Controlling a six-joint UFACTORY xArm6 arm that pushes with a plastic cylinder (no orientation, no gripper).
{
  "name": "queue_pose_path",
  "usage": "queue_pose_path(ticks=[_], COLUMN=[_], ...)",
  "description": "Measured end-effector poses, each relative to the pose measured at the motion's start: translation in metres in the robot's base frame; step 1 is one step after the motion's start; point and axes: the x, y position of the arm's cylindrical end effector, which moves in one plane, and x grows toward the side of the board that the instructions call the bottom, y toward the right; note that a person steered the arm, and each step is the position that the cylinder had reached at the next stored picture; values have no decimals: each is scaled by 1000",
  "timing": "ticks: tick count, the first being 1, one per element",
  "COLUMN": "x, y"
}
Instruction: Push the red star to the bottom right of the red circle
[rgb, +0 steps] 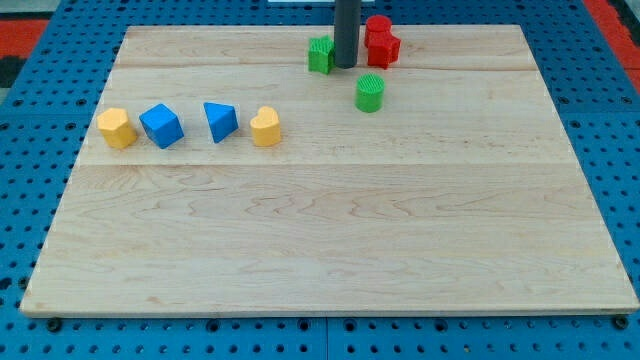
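Observation:
The red star (385, 50) sits near the view's top, right of centre. The red circle (377, 25) is just above it, and the two touch or nearly touch. My tip (345, 66) stands just left of the red star, between it and a green star. The rod hides part of the gap between them. A green circle (370, 92) lies below and slightly right of my tip.
In a row at the view's left are a yellow block (117, 128), a blue cube-like block (161, 125), a blue triangle (220, 121) and a yellow heart (265, 127). The wooden board (330, 250) lies on a blue pegboard.

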Motion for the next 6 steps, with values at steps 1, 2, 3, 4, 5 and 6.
queue_pose_path(ticks=[1,2,3,4,5,6], x=[-24,-33,-47,-27,18,56], y=[-17,-76,-98,-35,35,29])
